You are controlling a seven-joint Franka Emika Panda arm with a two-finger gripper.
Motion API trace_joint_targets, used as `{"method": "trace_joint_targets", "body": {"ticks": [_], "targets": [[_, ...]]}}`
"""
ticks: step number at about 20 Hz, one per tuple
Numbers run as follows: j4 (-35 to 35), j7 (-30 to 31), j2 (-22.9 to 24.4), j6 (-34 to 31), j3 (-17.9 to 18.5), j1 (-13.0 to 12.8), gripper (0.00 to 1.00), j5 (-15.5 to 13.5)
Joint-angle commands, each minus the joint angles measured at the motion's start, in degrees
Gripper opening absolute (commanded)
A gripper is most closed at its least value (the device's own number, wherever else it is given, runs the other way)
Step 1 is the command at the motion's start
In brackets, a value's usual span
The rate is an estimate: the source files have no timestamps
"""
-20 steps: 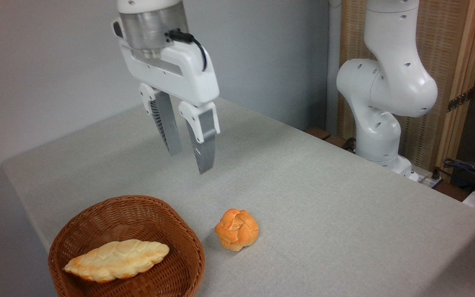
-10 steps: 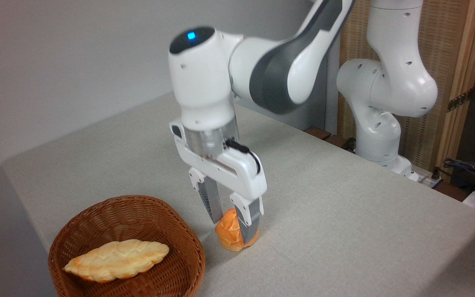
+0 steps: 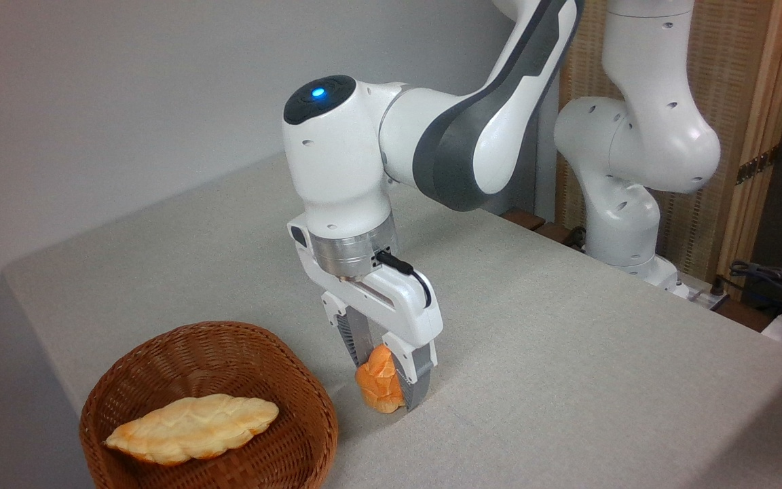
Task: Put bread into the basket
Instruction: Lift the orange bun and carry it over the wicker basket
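Your gripper [image 3: 385, 380] has dropped from high above the table [image 3: 567, 353] to tabletop level within a second, and its two fingers now bracket the bread [image 3: 377, 386], the small orange bun sitting just right of the basket [image 3: 228, 339]. Half a second ago the fingers were only reaching the bun's crown; now they run down both flanks, and the gap between them is still fully open, with the bun between the pads. Read that as the gripper in position, just starting to close, and from this angle you cannot be sure both pads are bearing on the crust.

The bun still rests on the cloth, close beside the basket's right wall but apart from it. For the task, pickup is under way; finishing the close, lifting and carrying over the rim remain.

The near finger [image 3: 415, 380] covers the bun's right half, and the far finger [image 3: 357, 336] is plainly visible on the bun's left side. The fingertips' contact with the table cannot be judged. The basket's lower edge is cut off by the frame; a long pale loaf [image 3: 192, 428] already lies inside it.
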State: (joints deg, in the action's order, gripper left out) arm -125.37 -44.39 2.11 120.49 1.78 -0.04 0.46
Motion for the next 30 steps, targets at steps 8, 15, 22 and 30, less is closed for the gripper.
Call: {"method": "trace_joint_targets", "body": {"ticks": [8, 15, 22, 30], "targets": [[9.0, -1.8, 0.4, -10.2, 0.5, -0.1, 0.23, -0.8], [28.8, -1.7, -5.3, -20.3, 0.1, -0.1, 0.28, -7.2], [31.9, -1.2, -13.8, -5.8, -2.6, -0.1, 0.55, -11.5], [31.5, -1.1, -16.6, -5.3, -5.6, -0.1, 1.0, -10.6]]}}
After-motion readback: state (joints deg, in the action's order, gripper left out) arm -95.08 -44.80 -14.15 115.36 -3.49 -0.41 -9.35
